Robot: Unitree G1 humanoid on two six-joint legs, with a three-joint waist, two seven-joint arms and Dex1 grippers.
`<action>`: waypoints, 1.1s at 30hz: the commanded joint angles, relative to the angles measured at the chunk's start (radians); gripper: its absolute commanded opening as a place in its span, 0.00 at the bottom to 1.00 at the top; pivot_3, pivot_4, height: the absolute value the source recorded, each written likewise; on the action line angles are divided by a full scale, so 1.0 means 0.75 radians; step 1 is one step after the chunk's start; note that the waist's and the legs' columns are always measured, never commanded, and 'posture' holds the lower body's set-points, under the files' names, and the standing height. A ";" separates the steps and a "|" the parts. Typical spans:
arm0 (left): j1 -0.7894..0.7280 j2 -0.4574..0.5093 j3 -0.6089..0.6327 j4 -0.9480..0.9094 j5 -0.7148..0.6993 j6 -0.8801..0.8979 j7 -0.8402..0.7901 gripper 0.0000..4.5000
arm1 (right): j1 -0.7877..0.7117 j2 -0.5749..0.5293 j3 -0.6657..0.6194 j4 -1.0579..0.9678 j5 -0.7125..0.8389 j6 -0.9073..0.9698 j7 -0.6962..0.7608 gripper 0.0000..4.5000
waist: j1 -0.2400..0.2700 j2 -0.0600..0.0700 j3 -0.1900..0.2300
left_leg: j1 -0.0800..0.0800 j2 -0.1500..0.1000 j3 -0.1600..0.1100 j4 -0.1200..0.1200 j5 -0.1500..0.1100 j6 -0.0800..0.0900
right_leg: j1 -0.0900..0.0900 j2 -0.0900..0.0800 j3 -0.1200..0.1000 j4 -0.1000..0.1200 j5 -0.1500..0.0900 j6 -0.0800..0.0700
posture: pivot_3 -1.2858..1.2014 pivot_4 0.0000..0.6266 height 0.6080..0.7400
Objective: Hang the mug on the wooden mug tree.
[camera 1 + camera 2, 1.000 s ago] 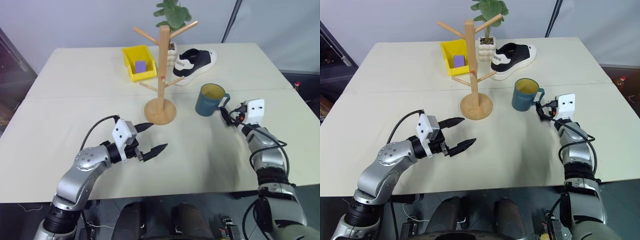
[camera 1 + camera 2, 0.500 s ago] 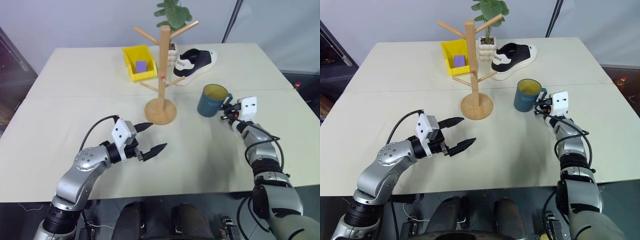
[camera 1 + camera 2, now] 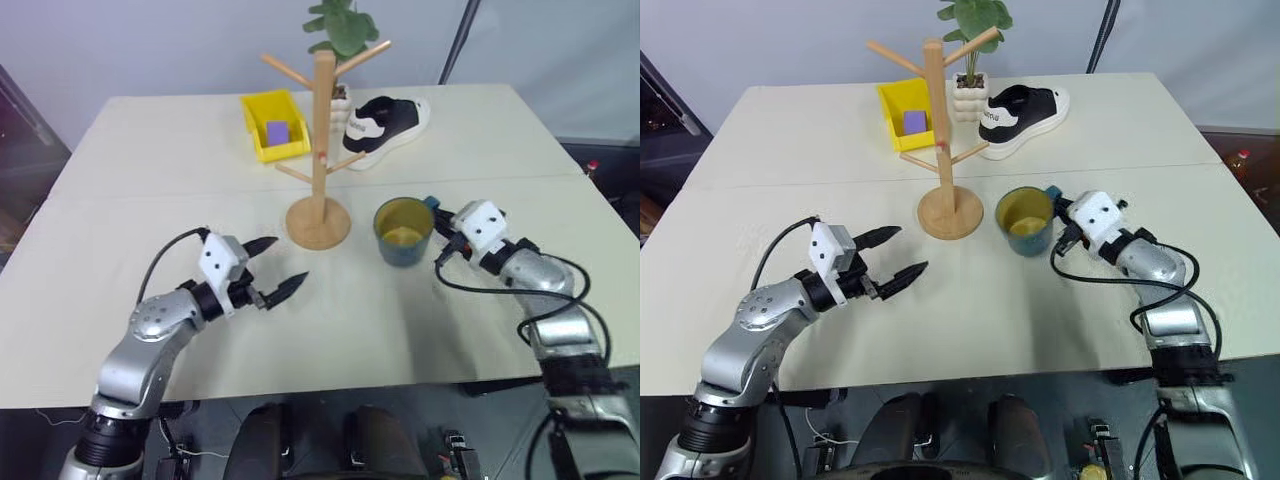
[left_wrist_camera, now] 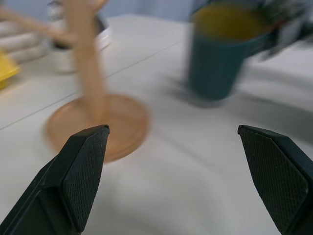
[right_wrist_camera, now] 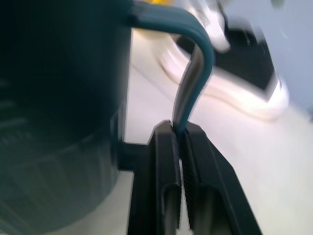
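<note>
Mug (image 3: 403, 231) just right of mug tree (image 3: 320, 190); bin (image 3: 272, 124), shoe (image 3: 385, 122) behind.

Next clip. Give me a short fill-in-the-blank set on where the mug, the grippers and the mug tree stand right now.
1. The right gripper is shut on the mug's ____.
2. The left gripper's fingers stand ____, holding nothing.
3. The wooden mug tree's pegs carry ____ mugs.
4. Inside the yellow bin lies a ____ block.

Missing words: handle; open; no; purple
</note>
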 commanded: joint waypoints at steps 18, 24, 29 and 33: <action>-0.012 0.019 0.185 0.058 -0.103 -0.105 -0.035 1.00 | -0.540 0.200 0.569 -0.599 -0.449 1.045 -0.177 0.02 | 0.007 -0.001 0.000 | -0.006 -0.003 0.000 -0.001 -0.001 0.001 | -0.006 -0.005 -0.001 -0.001 0.000 -0.002 | 0.52 0.24 1.00; 0.008 0.040 0.187 -0.034 -0.194 -0.040 -0.083 1.00 | -0.580 0.218 0.579 -0.584 -0.463 1.047 -0.168 0.02 | 0.004 -0.001 0.000 | -0.006 -0.003 0.000 0.000 -0.001 0.002 | -0.006 -0.005 -0.001 -0.001 0.001 -0.002 | 0.52 0.24 1.00; -0.037 0.078 0.215 -0.114 -0.327 0.064 -0.106 1.00 | -0.632 0.225 0.602 -0.528 -0.483 1.030 -0.166 0.02 | 0.005 -0.001 0.000 | -0.006 -0.003 0.000 0.000 -0.001 0.002 | -0.006 -0.005 -0.001 -0.001 0.001 -0.002 | 0.52 0.24 1.00; -0.118 0.100 0.245 -0.151 -0.403 0.119 -0.073 1.00 | -0.667 0.241 0.625 -0.467 -0.496 1.038 -0.160 0.02 | 0.005 -0.001 0.000 | -0.006 -0.003 0.000 0.000 -0.001 0.002 | -0.006 -0.005 -0.001 0.000 0.001 -0.002 | 0.52 0.24 1.00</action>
